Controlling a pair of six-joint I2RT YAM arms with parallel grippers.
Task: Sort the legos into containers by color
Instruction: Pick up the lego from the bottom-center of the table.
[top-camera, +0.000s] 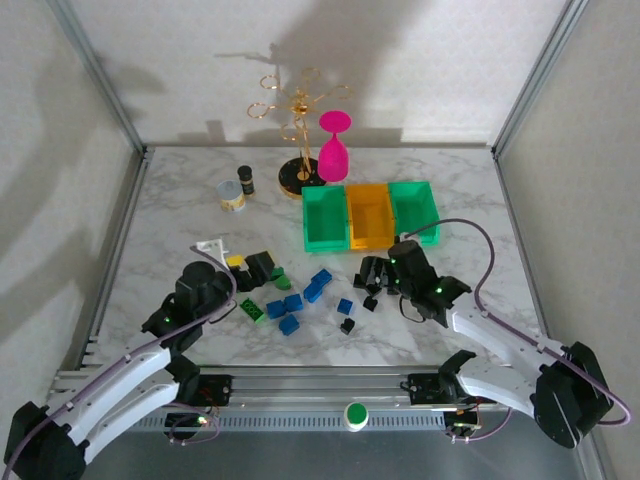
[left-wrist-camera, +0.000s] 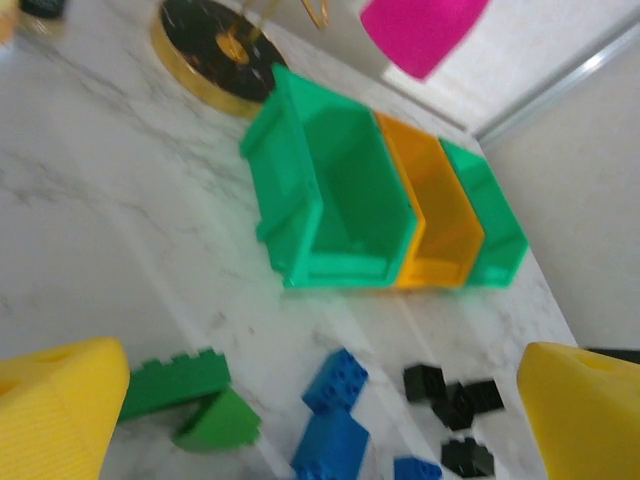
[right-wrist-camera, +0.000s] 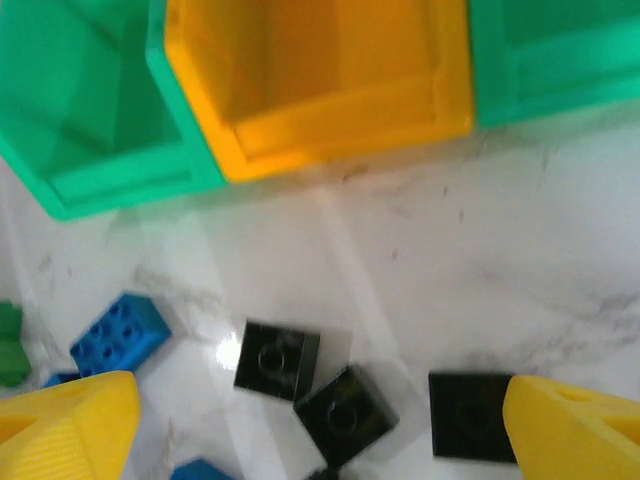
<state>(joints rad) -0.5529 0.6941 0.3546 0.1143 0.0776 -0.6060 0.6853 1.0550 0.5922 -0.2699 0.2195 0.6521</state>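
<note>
Containers (top-camera: 368, 218): all three look empty (nothing sorted yet)
Legos (top-camera: 292, 302): loose on bench (top-camera: 200, 215), frame centre
Left end effector (left-wrist-camera: 320, 420): wide open, empty
Right end effector (right-wrist-camera: 320, 425): likewise, above black bricks (right-wrist-camera: 277, 358)

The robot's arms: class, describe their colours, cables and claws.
Left arm and right arm have white links, black joints and thin purple cables running alongside. Left claw fingers and right claw fingers are yellow ribbed wedges.
</note>
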